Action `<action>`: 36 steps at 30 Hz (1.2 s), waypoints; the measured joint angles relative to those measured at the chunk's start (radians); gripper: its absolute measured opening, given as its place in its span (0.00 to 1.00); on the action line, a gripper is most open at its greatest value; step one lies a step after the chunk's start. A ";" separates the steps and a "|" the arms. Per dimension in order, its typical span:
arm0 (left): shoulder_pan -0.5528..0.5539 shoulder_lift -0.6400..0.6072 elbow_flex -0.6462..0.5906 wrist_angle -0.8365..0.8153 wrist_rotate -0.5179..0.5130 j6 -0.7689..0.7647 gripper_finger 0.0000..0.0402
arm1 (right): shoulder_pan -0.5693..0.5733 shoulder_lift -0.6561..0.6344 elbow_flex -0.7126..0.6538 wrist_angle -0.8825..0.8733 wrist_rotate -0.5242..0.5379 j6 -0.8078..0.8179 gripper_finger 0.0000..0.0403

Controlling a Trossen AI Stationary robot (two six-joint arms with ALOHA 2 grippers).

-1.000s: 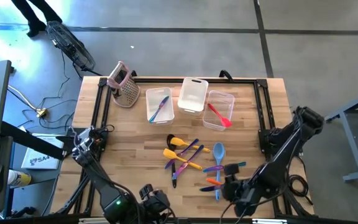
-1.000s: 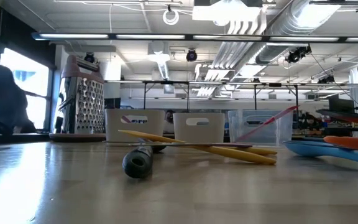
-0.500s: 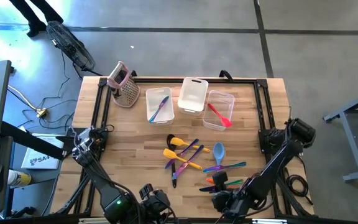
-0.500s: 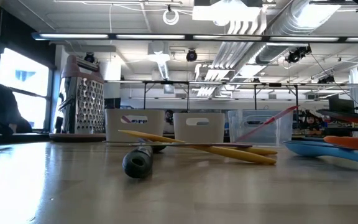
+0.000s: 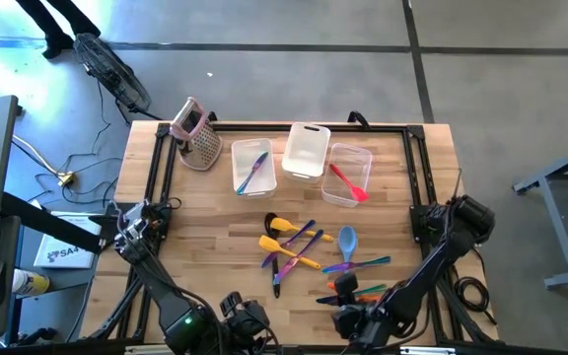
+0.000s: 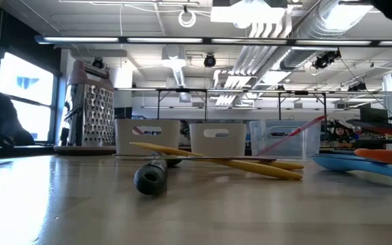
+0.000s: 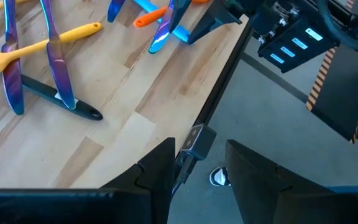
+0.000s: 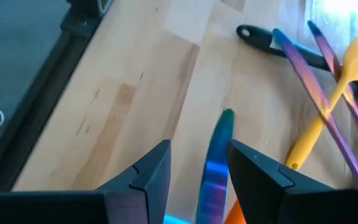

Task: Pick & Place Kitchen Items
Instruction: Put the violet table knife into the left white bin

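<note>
**Utensil pile mid-desk, left tool parked, right tool coming down at the near edge**

Your utensils point(image 5: 309, 251) lie loose in a cluster on the wooden desk point(image 5: 195, 217), toward its near half. In it you can pick out a yellow spatula point(image 5: 286, 226), crossed purple pieces point(image 5: 302, 237), a black-handled piece point(image 5: 276, 279), a blue spoon point(image 5: 347, 240) and an orange piece point(image 5: 338, 286) at the near-right fringe. Two more utensils already sit in tubs along the far side: a blue and purple one in the left tub point(image 5: 253, 167), a red one in the right tub point(image 5: 349, 175). The middle tub point(image 5: 306, 151) looks white; you cannot see inside it from here. The pink-topped grater point(image 5: 196, 135) stands at the far-left corner.

Your right tool point(image 8: 197, 168) hangs low over the near edge of the desk, just beside the blue and orange pieces. Its fingers point(image 8: 148, 174) stand apart with a blue serrated utensil point(image 8: 216, 168) lying between them; whether they touch it you cannot tell.

Your left tool point(image 7: 199, 168) sits past the near edge of the desk, fingers point(image 7: 157, 171) parted with nothing between them, only floor and the desk frame below.
</note>
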State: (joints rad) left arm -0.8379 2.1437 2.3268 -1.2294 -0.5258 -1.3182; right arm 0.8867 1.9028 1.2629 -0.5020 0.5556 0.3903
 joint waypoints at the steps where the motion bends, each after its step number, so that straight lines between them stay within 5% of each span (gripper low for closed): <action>1: 0.000 0.000 0.000 0.001 0.000 0.000 0.34 | 0.000 0.005 0.000 -0.001 0.000 0.000 0.37; 36: 0.000 -0.001 0.000 0.000 0.002 -0.023 0.34 | -0.006 0.085 0.000 -0.031 0.139 0.001 0.37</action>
State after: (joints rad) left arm -0.8379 2.1429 2.3268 -1.2293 -0.5236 -1.3407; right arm 0.8810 1.9881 1.2633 -0.5333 0.6943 0.3912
